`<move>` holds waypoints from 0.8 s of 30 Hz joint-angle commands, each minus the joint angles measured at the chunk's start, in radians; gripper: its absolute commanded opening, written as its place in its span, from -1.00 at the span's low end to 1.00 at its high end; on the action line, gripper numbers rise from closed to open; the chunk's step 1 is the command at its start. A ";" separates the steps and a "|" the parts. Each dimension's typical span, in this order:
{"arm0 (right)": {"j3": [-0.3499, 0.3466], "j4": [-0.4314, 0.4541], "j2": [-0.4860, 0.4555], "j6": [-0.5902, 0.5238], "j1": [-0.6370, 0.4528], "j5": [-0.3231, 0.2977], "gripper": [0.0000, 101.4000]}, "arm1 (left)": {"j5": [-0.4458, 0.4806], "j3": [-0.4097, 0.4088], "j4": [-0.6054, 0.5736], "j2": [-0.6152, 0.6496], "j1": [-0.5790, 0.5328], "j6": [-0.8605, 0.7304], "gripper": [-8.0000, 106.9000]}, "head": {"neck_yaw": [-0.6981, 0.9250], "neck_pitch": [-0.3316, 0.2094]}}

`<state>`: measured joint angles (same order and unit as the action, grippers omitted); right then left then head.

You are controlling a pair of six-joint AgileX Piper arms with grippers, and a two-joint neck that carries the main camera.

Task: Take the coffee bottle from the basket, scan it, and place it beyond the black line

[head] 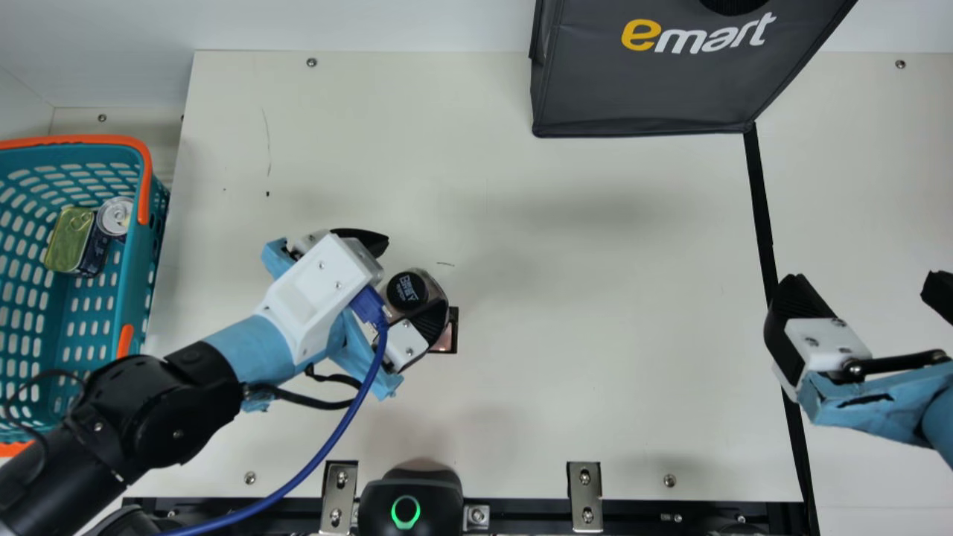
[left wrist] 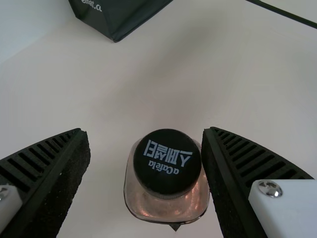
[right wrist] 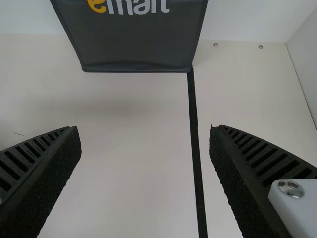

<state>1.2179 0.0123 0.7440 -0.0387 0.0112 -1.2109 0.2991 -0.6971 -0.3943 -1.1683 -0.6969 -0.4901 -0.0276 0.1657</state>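
Spreading to the right of the basket, one cream desk (head: 595, 298) is the largest thing in the main view. Two arms come in over it: the left arm (head: 134, 432) passes from the near side of the basket toward its right, and the right arm (head: 939, 417) is well apart from the basket, far to its right. The basket (head: 143, 298) itself is one, teal with orange trim. One dark grey bag (head: 640, 82) is well to the basket's right, farther back. One black line (head: 761, 201) runs from the bag's corner toward the near edge, farther right of the basket than the bottle.

Each arm has one end effector. The left end effector (head: 415, 272), right of the basket, is spread wide, with the bottle between its two fingers; the bottle is close to one of them, and whether they touch I cannot tell. The right end effector (head: 867, 290), much farther right of the basket, is wide apart too and holds nothing.

One black device (head: 409, 502) with a green ring is right of the basket and nearer the front. One coffee bottle (head: 408, 290), dark-capped and upright, is outside the basket, to its right, short of the black line. Inside the basket are two cans, one squarish (head: 68, 240) and one round-topped (head: 115, 216), side by side.
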 commanded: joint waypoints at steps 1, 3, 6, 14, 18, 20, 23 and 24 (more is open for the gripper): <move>0.000 0.000 0.000 0.000 0.000 0.000 0.79 | -0.006 0.002 0.023 -0.003 0.000 0.032 0.71 | 0.000 -0.027; 0.000 0.000 0.000 0.000 0.000 -0.001 0.79 | -0.011 0.003 0.048 -0.005 0.000 0.063 0.71 | 0.000 -0.027; 0.000 0.000 0.000 0.000 0.000 -0.001 0.79 | -0.014 0.002 0.087 -0.006 -0.005 0.113 0.71 | 0.000 -0.027; 0.000 0.000 0.000 0.000 0.000 -0.001 0.79 | -0.006 -0.001 0.192 0.008 -0.049 0.259 0.71 | 0.000 -0.027; 0.000 0.000 0.000 0.000 0.000 -0.001 0.79 | 0.002 -0.003 0.252 0.018 -0.075 0.339 0.71 | 0.000 -0.027; 0.000 0.000 0.000 0.000 0.000 -0.001 0.79 | 0.004 -0.003 0.284 0.023 -0.083 0.378 0.71 | 0.000 -0.027; 0.000 0.000 0.000 0.000 0.000 -0.001 0.79 | 0.004 -0.001 0.344 0.027 -0.090 0.440 0.71 | 0.000 -0.027; 0.000 0.000 0.000 0.000 0.000 -0.001 0.79 | 0.003 0.001 0.369 0.029 -0.090 0.462 0.71 | 0.000 -0.027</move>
<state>1.2179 0.0123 0.7440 -0.0387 0.0112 -1.2119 0.3041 -0.6987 -0.0670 -1.1405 -0.7855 -0.0700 -0.0276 0.1657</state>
